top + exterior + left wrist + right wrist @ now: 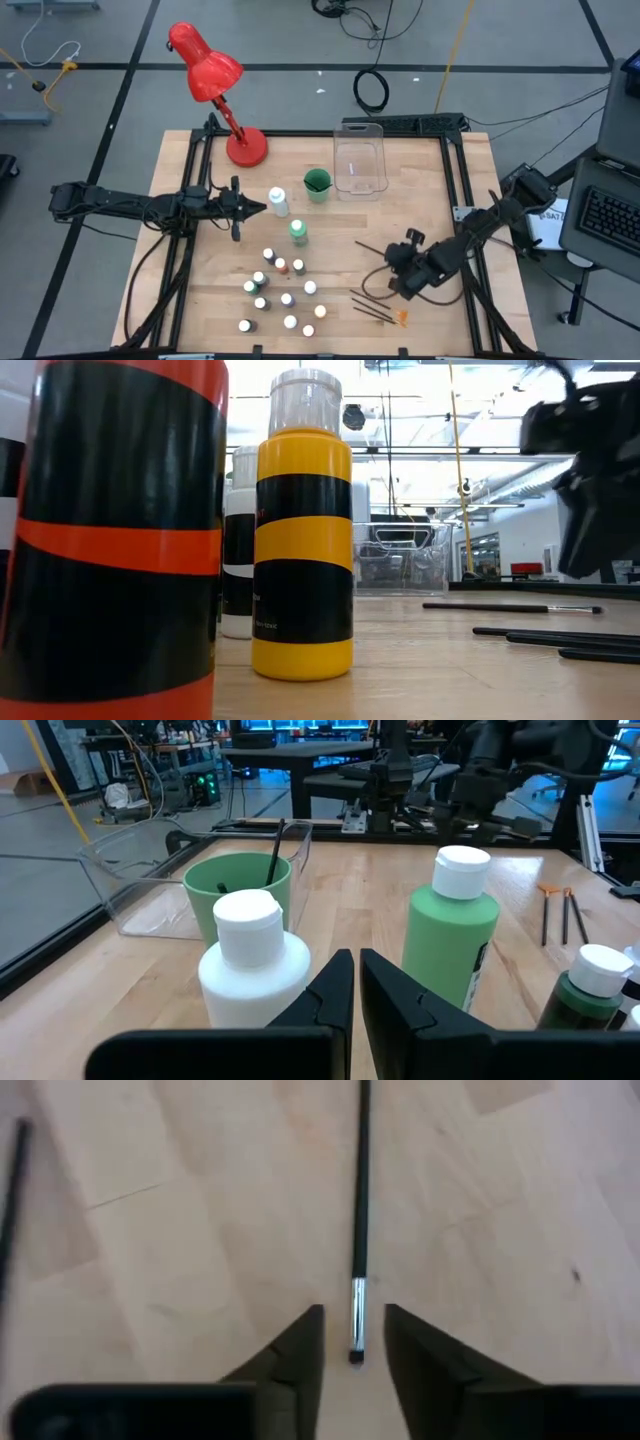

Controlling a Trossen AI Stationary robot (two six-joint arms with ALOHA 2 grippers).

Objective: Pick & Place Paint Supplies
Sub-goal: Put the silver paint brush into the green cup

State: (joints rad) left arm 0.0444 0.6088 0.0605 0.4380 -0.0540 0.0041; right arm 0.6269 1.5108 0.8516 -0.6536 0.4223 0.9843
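The left gripper (262, 207) waits by the white bottle (278, 202), fingers nearly closed, empty. Right gripper (353, 1342) hovers low, fingers narrowly parted astride a brush (360, 1190) lying flat on the desk (200, 290) (light, stiff, thin; best pinched mid-handle).

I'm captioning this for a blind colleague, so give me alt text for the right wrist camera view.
The right gripper hangs low over the pale wooden table with its two dark fingers open, straddling the silver-ferruled tip of a thin dark-handled paintbrush that lies flat on the wood. Another thin dark brush shows at the picture's edge.
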